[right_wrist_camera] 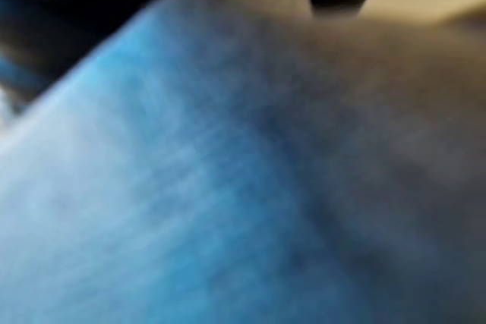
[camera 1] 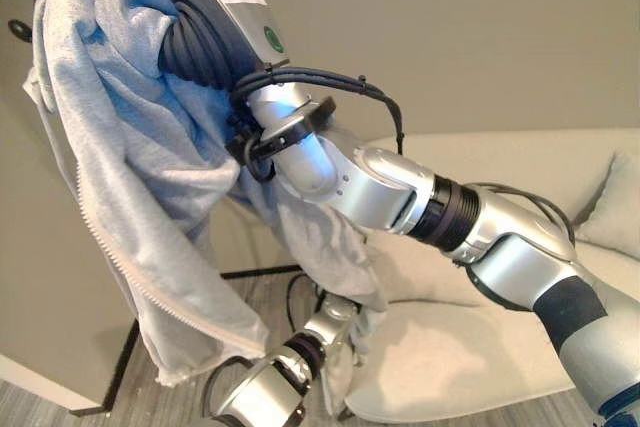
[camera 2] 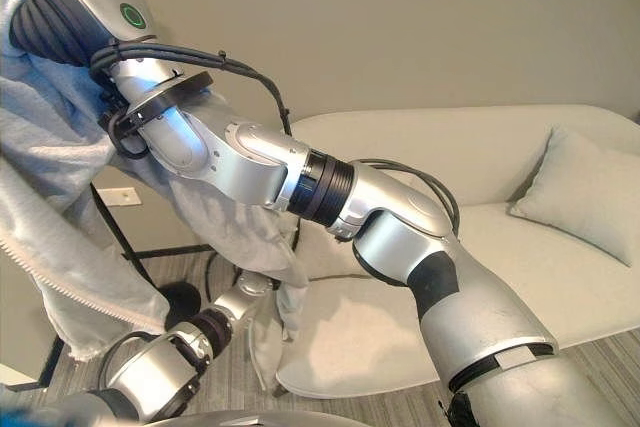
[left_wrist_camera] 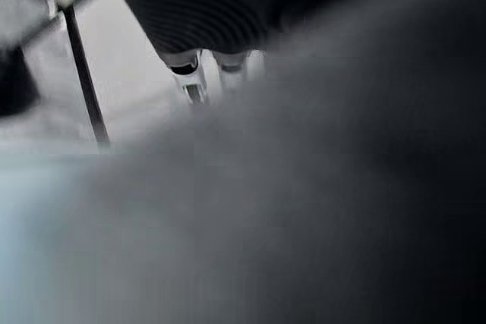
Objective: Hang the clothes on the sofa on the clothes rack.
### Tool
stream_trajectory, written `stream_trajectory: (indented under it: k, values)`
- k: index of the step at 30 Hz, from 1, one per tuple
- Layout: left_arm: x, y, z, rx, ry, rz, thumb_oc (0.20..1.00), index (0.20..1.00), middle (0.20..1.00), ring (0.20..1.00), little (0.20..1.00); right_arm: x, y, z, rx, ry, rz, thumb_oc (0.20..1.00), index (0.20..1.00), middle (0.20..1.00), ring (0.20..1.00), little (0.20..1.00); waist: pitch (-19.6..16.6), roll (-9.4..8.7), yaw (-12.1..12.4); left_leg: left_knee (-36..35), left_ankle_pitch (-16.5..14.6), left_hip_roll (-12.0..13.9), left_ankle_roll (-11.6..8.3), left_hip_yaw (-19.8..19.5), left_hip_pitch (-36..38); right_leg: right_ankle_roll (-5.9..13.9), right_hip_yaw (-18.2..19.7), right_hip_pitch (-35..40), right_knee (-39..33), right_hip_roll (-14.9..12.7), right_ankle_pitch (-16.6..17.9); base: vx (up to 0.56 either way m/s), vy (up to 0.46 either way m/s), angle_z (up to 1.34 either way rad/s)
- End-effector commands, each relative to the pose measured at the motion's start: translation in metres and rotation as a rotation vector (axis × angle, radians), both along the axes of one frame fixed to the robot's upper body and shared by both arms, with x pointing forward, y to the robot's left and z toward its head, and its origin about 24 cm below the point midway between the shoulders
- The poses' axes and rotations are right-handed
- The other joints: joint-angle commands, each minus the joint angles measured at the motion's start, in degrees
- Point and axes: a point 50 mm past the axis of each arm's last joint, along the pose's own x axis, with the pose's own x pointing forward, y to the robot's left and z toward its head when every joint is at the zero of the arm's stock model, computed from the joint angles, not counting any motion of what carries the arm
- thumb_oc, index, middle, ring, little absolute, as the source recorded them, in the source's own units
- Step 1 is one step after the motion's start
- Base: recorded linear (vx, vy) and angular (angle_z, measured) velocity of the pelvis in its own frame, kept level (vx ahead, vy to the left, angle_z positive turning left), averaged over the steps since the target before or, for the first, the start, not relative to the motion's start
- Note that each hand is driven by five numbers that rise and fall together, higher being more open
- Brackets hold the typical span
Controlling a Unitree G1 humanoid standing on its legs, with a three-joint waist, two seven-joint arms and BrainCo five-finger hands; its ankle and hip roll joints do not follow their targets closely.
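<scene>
my right hand (camera 1: 190, 37) is raised high at the top left of the head views, its dark ribbed cover pushed into the grey zip-up hoodie (camera 1: 130, 147). the cloth wraps round it, so i cannot tell whether those fingers are spread or clamped; in the right wrist view there is just fabric pressed up close. i judge i hold it up there to carry the collar or hood to the top of the clothes rack (camera 1: 120, 367), whose thin black leg and foot bar stand on the floor beside the sofa's left end.

the hoodie is off the sofa (camera 2: 470, 197) now and hangs from that raised hand, its open zipper edge running down the left side and its lower part trailing toward the floor in front of the sofa's near left corner. my left hand (left_wrist_camera: 190, 81) is low, under the hanging hem; its fingers go into the cloth and i cannot tell if they pinch it. i think it is there to lift the loose tail so it does not drag or snag on the rack.

counted: one hoodie, one rack, one sofa, and one pale cushion (camera 2: 585, 192) leaning at the sofa's right end. i see no other garment on the seat.
</scene>
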Motion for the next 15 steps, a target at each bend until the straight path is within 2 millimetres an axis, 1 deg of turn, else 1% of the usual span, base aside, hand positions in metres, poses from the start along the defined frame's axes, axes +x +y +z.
stream_trajectory:
  k: [1, 2, 3, 6, 9, 15]
  values:
    - [0.015, -0.016, 0.013, -0.054, -0.004, -0.045, 0.598, 0.598, 0.598, 0.598, 0.598, -0.013, 0.003, 0.043, 0.103, -0.088, 0.005, 0.200, 0.200, 0.200, 0.200, 0.200, 0.33, -2.52, -0.15, -0.96, 0.36, 1.40, -0.06, -0.33, -1.94, -0.67, 2.08, 9.67, -13.19, -2.48, 6.14, 0.00, 0.000, 0.00]
    - [0.014, -0.019, 0.012, -0.046, 0.000, -0.071, 0.376, 0.376, 0.376, 0.376, 0.376, -0.012, 0.003, 0.042, 0.103, -0.087, 0.001, 0.200, 0.200, 0.200, 0.200, 0.200, 0.48, -2.39, -0.30, -0.96, 0.33, 1.38, -0.04, -0.31, -1.83, -0.69, 2.13, 9.67, -13.09, -2.47, 6.07, 0.00, 0.000, 0.00]
    - [0.011, -0.020, 0.008, -0.023, 0.014, -0.101, 0.200, 0.200, 0.200, 0.200, 0.200, -0.010, 0.001, 0.042, 0.112, -0.079, -0.006, 0.200, 0.200, 0.200, 0.200, 0.200, 0.53, -2.24, -0.43, -0.96, 0.29, 1.33, 0.00, -0.23, -1.73, -0.72, 2.24, 9.70, -13.05, -2.50, 6.10, 0.00, 0.000, 0.00]
    - [0.008, -0.023, 0.005, -0.001, 0.032, -0.149, 0.200, 0.200, 0.200, 0.200, 0.200, -0.007, 0.002, 0.041, 0.123, -0.059, -0.018, 0.200, 0.200, 0.200, 0.200, 0.200, 0.67, -1.88, -0.53, -0.96, 0.18, 1.23, 0.14, -0.08, -1.70, -0.68, 2.38, 9.80, -13.14, -2.64, 6.18, 0.00, 0.000, 0.00]
    - [0.008, -0.021, 0.004, -0.003, 0.034, -0.143, 0.200, 0.200, 0.200, 0.200, 0.200, -0.005, 0.002, 0.040, 0.120, -0.055, -0.032, 0.200, 0.200, 0.200, 0.200, 0.200, 0.71, -1.80, -0.42, -0.96, 0.12, 1.16, 0.20, -0.04, -1.62, -0.66, 2.37, 9.91, -13.21, -2.71, 6.21, 0.00, 0.000, 0.00]
    - [0.014, -0.015, 0.011, -0.016, -0.010, -0.106, 0.200, 0.200, 0.200, 0.200, 0.200, 0.007, 0.000, 0.038, 0.111, -0.050, -0.112, 0.200, 0.200, 0.200, 0.200, 0.200, 0.72, -1.71, 0.65, -0.96, 0.15, 0.87, 0.32, -0.48, -1.65, -0.68, 1.66, 10.27, -13.58, -2.97, 6.27, 0.00, 0.000, 0.00]
